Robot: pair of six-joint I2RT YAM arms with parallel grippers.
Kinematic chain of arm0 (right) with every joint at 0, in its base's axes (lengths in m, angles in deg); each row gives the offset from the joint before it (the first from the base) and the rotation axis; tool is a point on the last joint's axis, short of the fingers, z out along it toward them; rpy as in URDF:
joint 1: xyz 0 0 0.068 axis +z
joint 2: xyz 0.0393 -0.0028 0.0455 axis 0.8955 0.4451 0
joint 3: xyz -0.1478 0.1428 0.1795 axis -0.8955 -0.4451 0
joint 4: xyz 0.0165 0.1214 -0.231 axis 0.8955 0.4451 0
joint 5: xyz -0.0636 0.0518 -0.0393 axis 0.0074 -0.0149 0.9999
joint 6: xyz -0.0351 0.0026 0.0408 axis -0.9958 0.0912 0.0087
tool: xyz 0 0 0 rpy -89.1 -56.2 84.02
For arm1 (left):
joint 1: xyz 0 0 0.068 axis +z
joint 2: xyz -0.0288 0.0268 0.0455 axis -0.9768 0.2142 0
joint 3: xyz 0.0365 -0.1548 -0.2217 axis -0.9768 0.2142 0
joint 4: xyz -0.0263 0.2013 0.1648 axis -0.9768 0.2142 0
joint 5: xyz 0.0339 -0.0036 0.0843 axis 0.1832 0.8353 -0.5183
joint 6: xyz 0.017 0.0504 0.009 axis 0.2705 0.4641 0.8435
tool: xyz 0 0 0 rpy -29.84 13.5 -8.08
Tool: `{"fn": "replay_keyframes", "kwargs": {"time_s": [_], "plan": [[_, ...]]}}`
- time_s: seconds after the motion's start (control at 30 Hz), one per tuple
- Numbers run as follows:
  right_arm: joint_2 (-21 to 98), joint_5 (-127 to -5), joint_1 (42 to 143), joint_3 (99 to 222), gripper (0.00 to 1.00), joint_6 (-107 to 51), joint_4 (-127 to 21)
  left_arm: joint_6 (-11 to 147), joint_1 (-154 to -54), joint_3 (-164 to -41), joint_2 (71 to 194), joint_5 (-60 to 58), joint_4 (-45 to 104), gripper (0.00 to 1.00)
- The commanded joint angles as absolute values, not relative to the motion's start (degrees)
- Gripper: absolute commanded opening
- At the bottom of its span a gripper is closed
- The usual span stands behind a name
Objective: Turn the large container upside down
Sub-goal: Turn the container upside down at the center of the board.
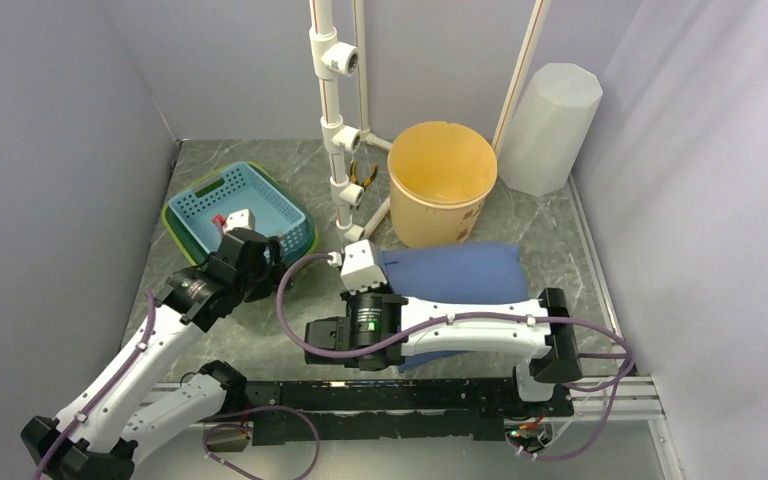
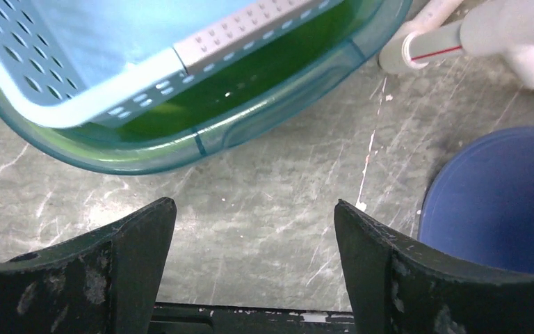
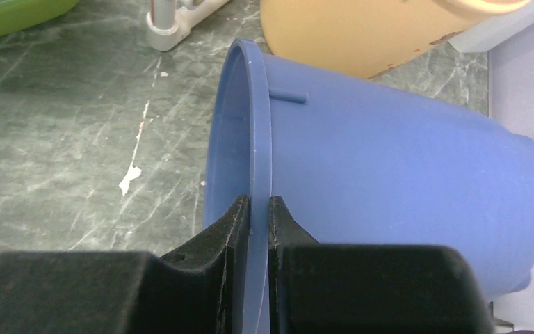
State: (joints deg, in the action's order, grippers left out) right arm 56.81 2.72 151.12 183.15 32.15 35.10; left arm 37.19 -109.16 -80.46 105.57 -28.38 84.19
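Blue perforated basket (image 1: 245,195) sits nested in a green tub (image 1: 173,222) at the far left of the grey marbled table (image 1: 550,235). My left gripper (image 2: 254,212) hangs just in front of that tub. Its two fingers are spread wide with only bare tabletop between them, gripping nothing. To its right stands a white pipe frame (image 1: 338,130), with orange-handled pliers (image 1: 363,172) behind it. Next comes an orange bucket (image 1: 442,180), upright, its mouth open to the ceiling. Just in front of it is the blue container (image 3: 403,188), tipped on its side, its mouth facing left toward the pipe frame and its base pointing right. I cannot tell whether it rests fully on the table. My right gripper (image 3: 259,209) is clenched on that container's rim, one finger inside the mouth and one outside, the thin lip pinched between them. In the far right corner a white translucent faceted bin (image 1: 550,125) stands close to the walls.
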Motion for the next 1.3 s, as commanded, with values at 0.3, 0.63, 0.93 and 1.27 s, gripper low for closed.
{"fn": "replay_keyframes", "kwargs": {"time_s": [0.3,0.63,0.93,1.27], "plan": [[64.98,-4.77,154.0,190.97,0.0,31.97,32.35,40.93,-102.85,-85.99,103.18,-25.47,85.47,0.89],[68.92,-6.71,154.49,194.36,0.0,29.06,30.66,39.44,-102.85,-86.32,101.51,-28.03,88.66,0.89],[66.27,-9.96,154.63,189.26,0.0,22.56,19.32,37.69,-102.83,-87.19,99.93,-34.3,91.92,0.89],[66.13,-9.86,154.3,185.62,0.0,20.65,13.93,37.7,-102.85,-86.6,98.76,-34.33,92.34,0.89]]}}
